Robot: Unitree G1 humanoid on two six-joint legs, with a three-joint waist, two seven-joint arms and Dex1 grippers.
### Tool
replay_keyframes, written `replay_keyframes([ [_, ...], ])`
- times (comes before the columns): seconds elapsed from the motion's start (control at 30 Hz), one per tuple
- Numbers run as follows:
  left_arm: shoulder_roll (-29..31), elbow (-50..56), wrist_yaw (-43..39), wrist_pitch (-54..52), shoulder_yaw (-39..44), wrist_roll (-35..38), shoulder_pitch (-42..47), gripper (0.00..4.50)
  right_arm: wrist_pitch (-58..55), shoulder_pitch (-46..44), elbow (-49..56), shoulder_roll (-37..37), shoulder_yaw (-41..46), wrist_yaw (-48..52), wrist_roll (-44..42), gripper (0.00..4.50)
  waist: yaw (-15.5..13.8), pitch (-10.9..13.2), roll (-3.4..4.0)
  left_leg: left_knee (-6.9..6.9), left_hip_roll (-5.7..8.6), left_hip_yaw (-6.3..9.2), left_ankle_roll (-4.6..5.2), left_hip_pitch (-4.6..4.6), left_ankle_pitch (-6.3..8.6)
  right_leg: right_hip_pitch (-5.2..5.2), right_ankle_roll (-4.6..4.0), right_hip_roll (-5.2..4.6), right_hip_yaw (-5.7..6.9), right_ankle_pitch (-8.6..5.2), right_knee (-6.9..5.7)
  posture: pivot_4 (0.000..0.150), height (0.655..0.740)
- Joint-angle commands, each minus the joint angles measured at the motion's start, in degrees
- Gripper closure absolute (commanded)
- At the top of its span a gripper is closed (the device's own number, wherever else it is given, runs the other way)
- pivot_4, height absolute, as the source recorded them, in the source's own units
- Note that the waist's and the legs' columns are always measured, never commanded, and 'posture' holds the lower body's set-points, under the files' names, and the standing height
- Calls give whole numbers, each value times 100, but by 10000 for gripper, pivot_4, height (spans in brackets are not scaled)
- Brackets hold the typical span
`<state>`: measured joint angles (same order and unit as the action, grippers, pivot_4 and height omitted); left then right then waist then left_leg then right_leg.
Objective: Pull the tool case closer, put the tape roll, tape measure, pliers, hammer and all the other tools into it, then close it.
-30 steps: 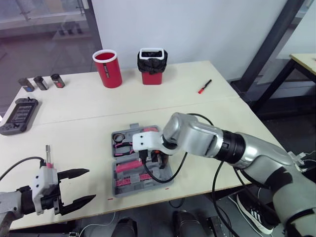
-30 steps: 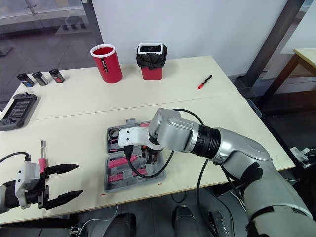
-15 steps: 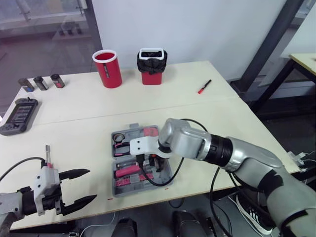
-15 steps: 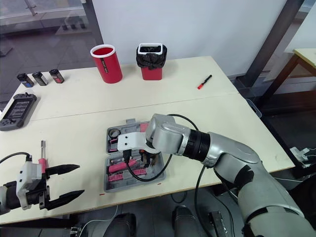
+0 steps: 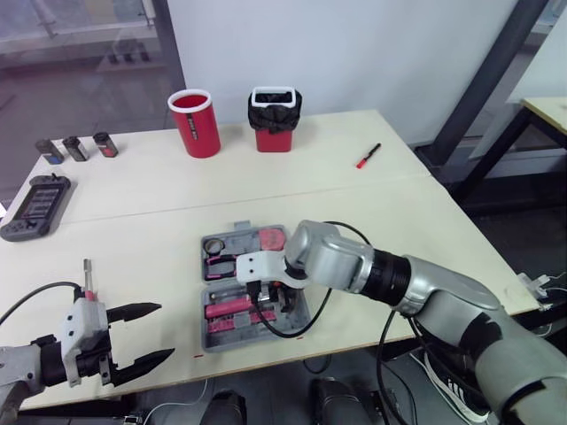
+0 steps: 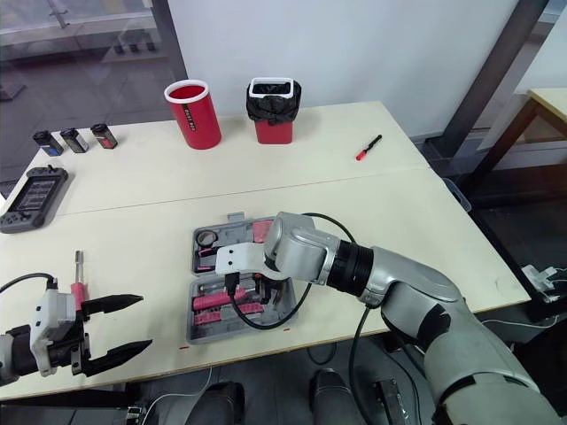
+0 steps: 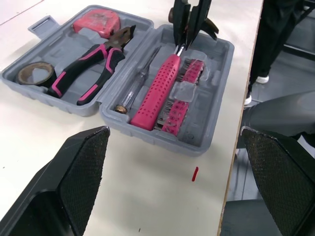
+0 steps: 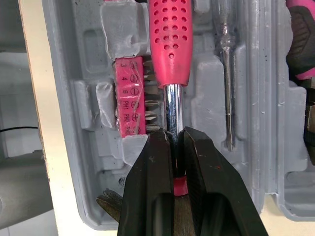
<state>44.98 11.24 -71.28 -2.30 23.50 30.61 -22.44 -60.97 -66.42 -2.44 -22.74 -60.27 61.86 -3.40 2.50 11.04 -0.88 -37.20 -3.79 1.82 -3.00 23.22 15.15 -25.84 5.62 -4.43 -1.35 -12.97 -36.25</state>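
While right gripper [image 8: 170, 135] clamps hammer [image 8: 169, 39] by steel shaft, I see hammer lying in near half of open tool case [image 7: 216, 98], handle toward 9 o'clock. Tape roll [image 7: 35, 73], pliers [image 7: 86, 66], tape measure [image 7: 96, 22] in far half. Left gripper [image 5: 164, 332] at case's 8 o'clock, well apart, jaws wide.

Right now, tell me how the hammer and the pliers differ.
The hammer has an all-pink dotted grip; the pliers have pink-and-black handles. The right claw is shut on the hammer's shaft; nothing touches the pliers. The hammer lies in the half of the case nearer the robot, the pliers in the farther half. Both lie in the open gray case.
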Motion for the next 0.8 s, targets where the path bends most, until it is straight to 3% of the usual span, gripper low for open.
replay_keyframes([
  [0.03, 31, 80, -15, 23, 73, 8, -29, 0, -80, -178, 156, -87, 184, 69, 128, 44739, 7, 0, 0, -1, 0, 0, 0, 0, 0, 1, 0, 0, 0, 0, 0, 1500, 7387],
  [0.8, -9, 76, 1, 115, 43, -57, -87, 0, 43, -187, -212, 367, 229, 87, 416, 44739, 42, 0, 0, 0, 0, 1, 0, -4, 0, 0, -1, 1, 0, 1, -3, 1500, 7387],
])
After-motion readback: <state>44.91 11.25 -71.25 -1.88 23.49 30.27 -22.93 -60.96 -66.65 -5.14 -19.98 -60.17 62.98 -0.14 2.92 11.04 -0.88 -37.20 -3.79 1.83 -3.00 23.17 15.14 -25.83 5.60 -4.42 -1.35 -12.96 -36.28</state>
